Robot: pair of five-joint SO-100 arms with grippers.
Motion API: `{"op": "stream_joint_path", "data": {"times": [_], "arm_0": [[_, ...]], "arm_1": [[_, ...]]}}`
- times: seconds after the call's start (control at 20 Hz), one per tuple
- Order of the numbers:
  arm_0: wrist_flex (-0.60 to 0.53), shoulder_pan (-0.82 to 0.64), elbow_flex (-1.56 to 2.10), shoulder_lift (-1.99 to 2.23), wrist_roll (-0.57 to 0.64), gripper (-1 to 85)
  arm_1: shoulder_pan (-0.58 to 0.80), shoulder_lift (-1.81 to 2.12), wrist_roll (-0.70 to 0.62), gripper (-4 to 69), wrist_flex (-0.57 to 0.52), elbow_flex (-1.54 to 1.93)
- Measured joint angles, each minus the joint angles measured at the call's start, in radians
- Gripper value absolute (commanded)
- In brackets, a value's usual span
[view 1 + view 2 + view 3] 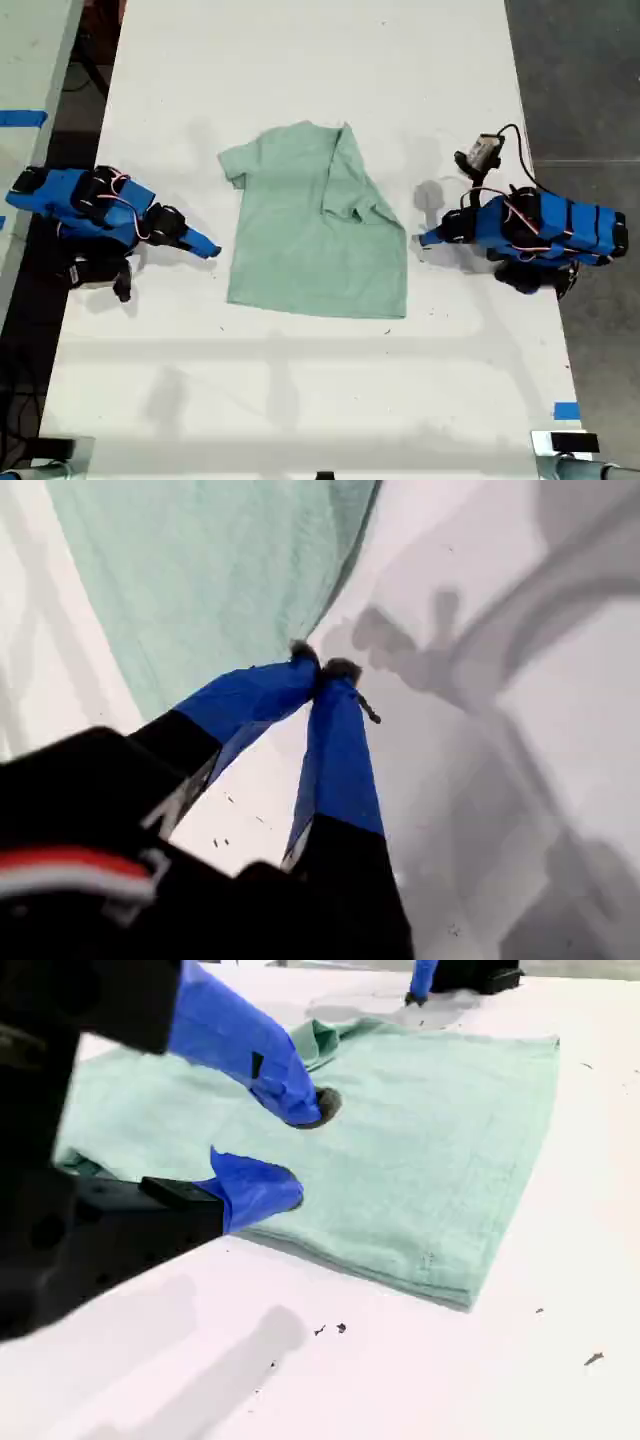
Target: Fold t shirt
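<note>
t shirt: pale mint-green t shirt (pixel 310 240) lying flat at the middle of the white tabletop (pixel 300 400), neck end to the far side, hem to the near side.
t shirt fold: the sleeve side on the exterior view's right is turned in over the body, so that edge runs slanted; the sleeve on the exterior view's left still sticks out.
first gripper: my first gripper (pixel 428 238) is at the exterior view's right, just beside the shirt's right edge and pointing at it.
first jaws: in the first wrist view the blue jaws of my first gripper (pixel 322 668) meet at the tips, nothing between them; the cloth edge (pixel 220 580) lies just beyond.
second gripper: my second gripper (pixel 208 248) is at the exterior view's left, near the shirt's left edge; contact cannot be told.
second jaws: my second gripper (pixel 305 1150) has its jaws parted with an empty gap, facing the shirt (pixel 430 1140).
other: a blue tape strip (pixel 566 410) sits at the tabletop's near right corner in the exterior view.
</note>
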Motion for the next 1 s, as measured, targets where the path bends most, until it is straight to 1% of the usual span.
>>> {"op": "stream_joint_path", "data": {"times": [0.05, 0.1, 0.15, 0.2, 0.25, 0.4, 0.5, 0.6, 0.65, 0.75, 0.85, 0.9, 0.95, 1.0], "arm_0": [[0.0, 0.0, 0.003, 0.0, 0.0, 0.0], [-0.046, -0.028, 0.015, 0.002, 0.041, 0.0], [-0.107, -0.14, 0.017, 0.003, 0.092, 0.0], [-0.13, -0.249, 0.017, 0.003, 0.109, 0.0], [-0.138, -0.291, 0.017, 0.003, 0.114, 0.0], [-0.141, -0.305, 0.017, 0.003, 0.109, -0.1], [-0.132, -0.324, -0.023, 0.0, 0.041, -0.1], [-0.087, -0.382, -0.143, -0.121, 0.041, -0.1], [-0.051, -0.423, -0.262, -0.239, 0.086, -0.1], [0.051, -0.551, -0.584, -0.568, 0.253, 0.1], [0.179, -0.706, -0.927, -0.891, 0.439, 3.5], [0.229, -0.784, -1.08, -1.043, 0.531, 7.0], [0.27, -0.854, -1.215, -1.187, 0.614, 9.2], [0.281, -0.91, -1.307, -1.322, 0.676, 11.5]], "arm_1": [[0.0, 0.0, 0.006, -1.9, 0.0, 0.0], [-0.003, 0.0, 0.044, -1.9, 0.009, 0.0], [-0.002, 0.0, 0.061, -1.9, 0.017, 0.0], [-0.002, 0.0, 0.064, -1.9, 0.02, 0.002], [-0.002, 0.0, 0.064, -1.9, 0.023, 0.002], [-0.002, 0.0, 0.069, -1.9, 0.025, 0.002], [-0.002, 0.0, 0.074, -1.9, 0.025, 0.002], [-0.002, 0.0, 0.074, -1.9, 0.025, 0.002], [-0.002, 0.0, 0.074, -1.9, 0.025, 0.002], [-0.002, 0.0, 0.074, -2.2, 0.025, 0.002], [-0.002, 0.0, 0.074, -2.2, 0.025, 0.002], [-0.002, 0.0, 0.074, -2.2, 0.025, 0.002], [-0.002, 0.0, 0.069, -2.2, 0.025, 0.002], [-0.002, 0.0, 0.069, -2.3, 0.025, 0.002]]}}
